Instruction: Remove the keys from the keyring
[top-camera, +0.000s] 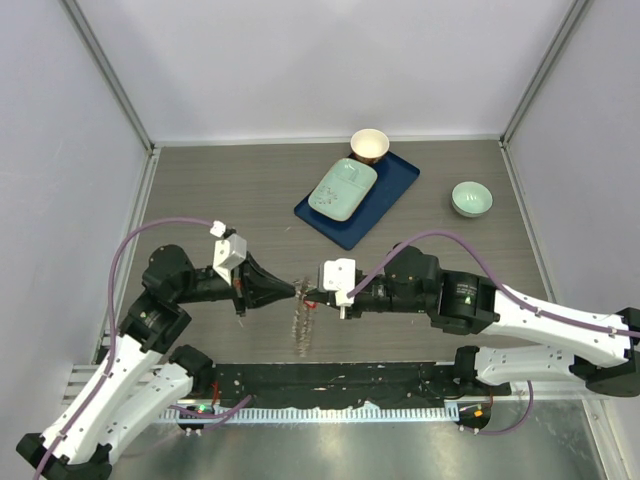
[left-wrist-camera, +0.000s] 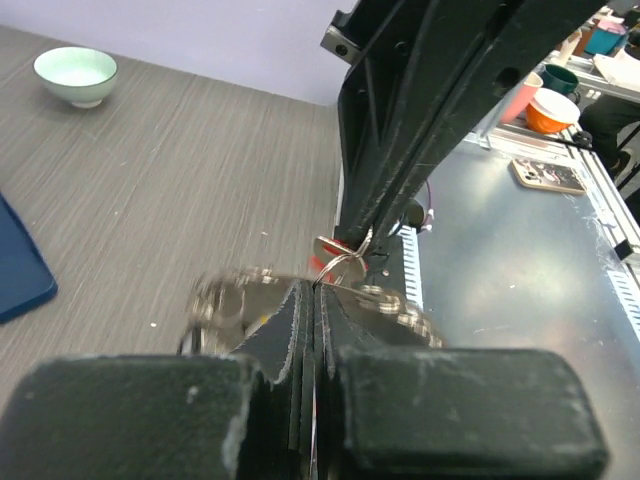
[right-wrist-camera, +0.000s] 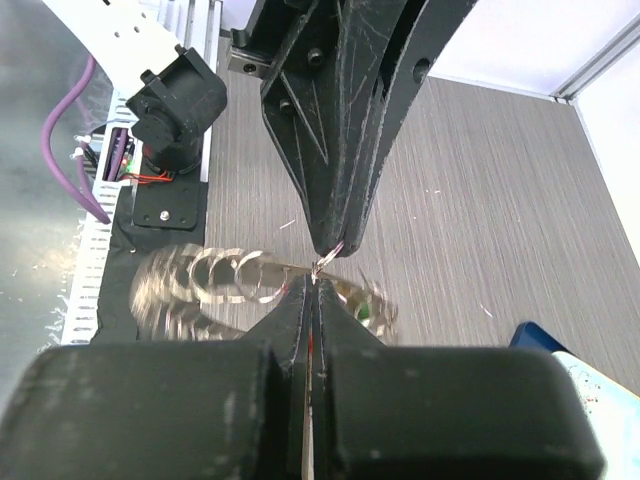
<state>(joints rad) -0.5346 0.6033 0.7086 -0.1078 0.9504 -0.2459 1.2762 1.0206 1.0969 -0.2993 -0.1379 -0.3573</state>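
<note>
My two grippers meet tip to tip above the near middle of the table. The left gripper (top-camera: 296, 290) (left-wrist-camera: 313, 287) is shut on a small silver split ring (left-wrist-camera: 345, 266) (right-wrist-camera: 331, 254) of the keyring. The right gripper (top-camera: 309, 294) (right-wrist-camera: 313, 283) is shut on a key with a red head: a red strip shows between its jaws and a red bit (left-wrist-camera: 322, 264) at its tips. The keyring (top-camera: 302, 326) (right-wrist-camera: 205, 280) (left-wrist-camera: 232, 296) hangs under both tips, blurred, fringed with silvery loops. A green speck (right-wrist-camera: 366, 313) shows among the loops. No orange key shows.
A blue tray (top-camera: 390, 186) at the back holds a pale green rectangular dish (top-camera: 342, 190); a tan cup (top-camera: 369, 145) stands at its far end. A pale green bowl (top-camera: 471, 198) (left-wrist-camera: 75, 75) sits at the back right. The black rail (top-camera: 330, 378) lies along the near edge.
</note>
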